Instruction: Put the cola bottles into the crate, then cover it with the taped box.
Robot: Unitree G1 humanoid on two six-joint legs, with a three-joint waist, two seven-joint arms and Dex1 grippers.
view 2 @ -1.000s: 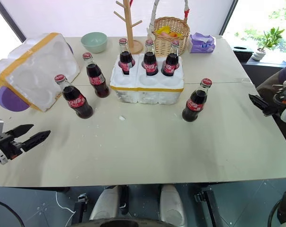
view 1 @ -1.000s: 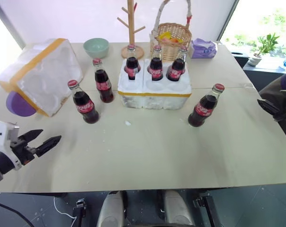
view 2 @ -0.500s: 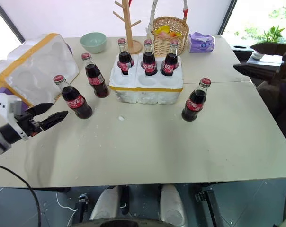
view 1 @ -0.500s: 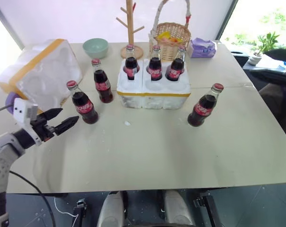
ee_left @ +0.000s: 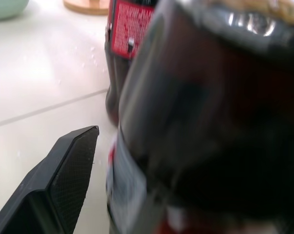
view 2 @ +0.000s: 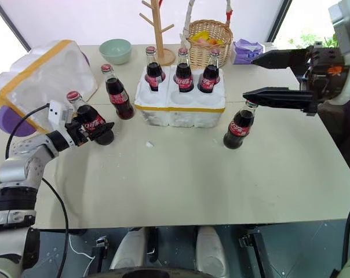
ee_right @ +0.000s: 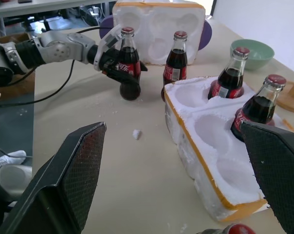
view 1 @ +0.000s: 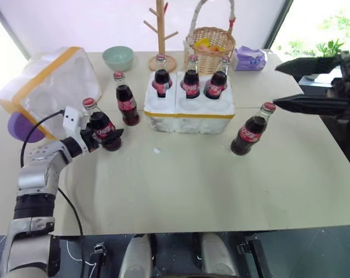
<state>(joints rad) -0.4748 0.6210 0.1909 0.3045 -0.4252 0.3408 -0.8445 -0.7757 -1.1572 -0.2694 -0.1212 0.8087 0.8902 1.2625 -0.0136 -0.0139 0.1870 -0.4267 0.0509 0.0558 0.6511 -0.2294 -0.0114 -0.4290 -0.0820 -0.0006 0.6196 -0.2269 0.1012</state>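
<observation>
**Both arms have closed in; three bottles seated, three left**

Since the earlier frames the left arm has swung in from the near-left edge of the tabletop (view 1: 181, 191) to the nearest loose bottle, and the right arm has risen from the right edge to hang above the bottle on that side.

Largest first: the taped box (view 1: 50, 92), a big hollow white styrofoam box banded in yellow-orange tape, lies tipped on its side at the far left, well apart from the crate, so the covering step is not begun. The crate (view 1: 189, 113), a low white styrofoam block with a yellow tape band round its rim, stands mid-tabletop. Its back row holds three small glass cola bottles (view 1: 190, 81) with red caps and red labels; the three front holes are empty. About half the loading looks done.

Three bottles stand loose: one just left of the crate (view 1: 126, 99), one further left (view 1: 101, 126), one right of the crate (view 1: 251, 130).

The left tool (view 1: 105, 136) has its black fingers spread round the body of the further-left bottle; whether they press on the glass I cannot tell. The right tool (view 2: 273, 75) is spread wide and empty, above the right-hand bottle's cap.
</observation>
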